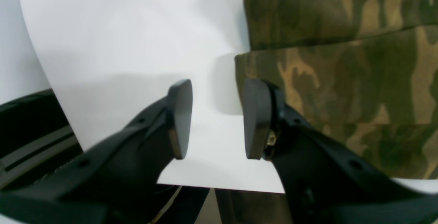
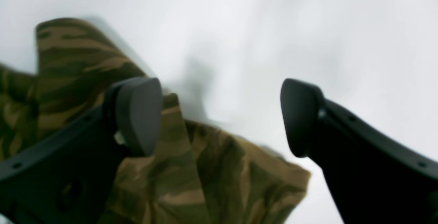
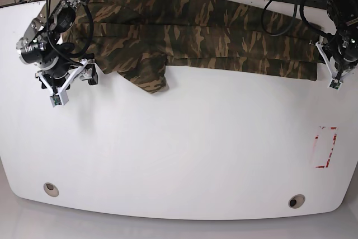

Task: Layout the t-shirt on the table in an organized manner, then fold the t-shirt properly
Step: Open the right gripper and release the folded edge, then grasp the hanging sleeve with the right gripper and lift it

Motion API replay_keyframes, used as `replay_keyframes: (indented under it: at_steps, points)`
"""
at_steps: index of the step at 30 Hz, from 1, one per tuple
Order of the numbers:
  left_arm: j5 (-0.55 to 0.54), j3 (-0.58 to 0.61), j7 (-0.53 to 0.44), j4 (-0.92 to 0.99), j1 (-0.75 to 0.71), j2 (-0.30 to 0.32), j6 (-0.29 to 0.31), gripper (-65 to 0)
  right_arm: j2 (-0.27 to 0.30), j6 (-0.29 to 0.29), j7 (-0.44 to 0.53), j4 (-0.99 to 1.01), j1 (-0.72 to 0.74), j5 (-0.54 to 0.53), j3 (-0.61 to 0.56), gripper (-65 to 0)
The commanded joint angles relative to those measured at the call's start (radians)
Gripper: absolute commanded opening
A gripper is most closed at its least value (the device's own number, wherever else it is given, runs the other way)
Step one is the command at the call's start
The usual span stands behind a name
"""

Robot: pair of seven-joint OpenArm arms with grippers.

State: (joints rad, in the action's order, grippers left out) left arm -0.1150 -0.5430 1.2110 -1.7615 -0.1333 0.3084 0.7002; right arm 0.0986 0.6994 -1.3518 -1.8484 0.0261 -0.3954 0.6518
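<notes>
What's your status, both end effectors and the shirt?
Left end effector open, empty, at the shirt edge. Right end effector open, empty, by the sleeve. Shirt bunched in folds along the table far edge. Nothing in the way.

T-shirt (image 3: 207, 32): soft matt woven cloth, camo print. Table (image 3: 184, 149): glossy smooth white top (reflective). Gripper pads (image 1: 255, 118): matt black plastic.

My left claw (image 1: 217, 119) hangs with jaws apart, nothing between them, over the white counter (image 1: 137, 46); the folded camouflage t-shirt (image 1: 342, 63) lies just right.
</notes>
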Motion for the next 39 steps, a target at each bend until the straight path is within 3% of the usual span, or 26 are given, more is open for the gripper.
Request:
replay_keyframes:
  at_steps: [1,15,26,39]
  points:
    - [-0.001,-0.006,-0.010,-0.019,0.010,0.016,-0.002,-41.8,0.008,-0.001,0.002,0.036,0.028,0.011,0.004,-13.2]
    - [-0.001,-0.006,-0.010,-0.016,0.010,0.016,-0.002,-41.8,-0.024,-0.001,-0.001,0.214,0.061,-0.003,-0.008,-13.2]
    - [0.001,0.001,-0.010,-0.016,0.010,0.013,-0.002,-41.8,-0.030,-0.001,-0.004,0.316,0.054,-0.199,-0.040,-13.2]
    - [0.001,0.001,-0.010,-0.015,0.010,0.013,-0.002,-41.8,-0.029,-0.001,0.001,0.338,0.082,-0.227,-0.042,-13.2]
